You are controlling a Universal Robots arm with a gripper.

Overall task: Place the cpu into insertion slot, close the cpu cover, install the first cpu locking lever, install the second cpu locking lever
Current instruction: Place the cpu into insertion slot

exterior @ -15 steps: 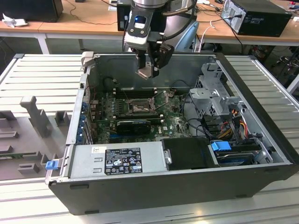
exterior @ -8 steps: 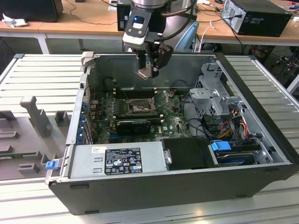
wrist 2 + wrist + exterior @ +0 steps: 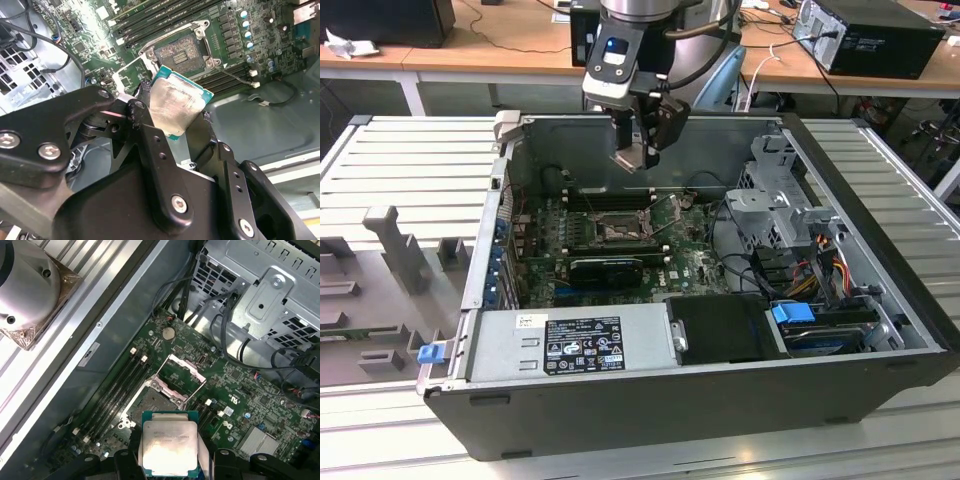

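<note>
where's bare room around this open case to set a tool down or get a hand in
Bare ribbed table on the exterior view's right of the case, and on its left behind the grey fixtures. Inside it is crowded: drive cage and cables, and the gripper holds the cpu above the motherboard.

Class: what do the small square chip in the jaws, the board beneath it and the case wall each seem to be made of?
Small square silver-grey chip: metal lid, dull sheen with smeared streaks; teal-green rim looks like circuit laminate. Green motherboard: probably lacquered laminate, showing fine traces and soldered parts. Grey case wall: apparently matt sheet metal, flat and evenly grey, with a screw.
</note>
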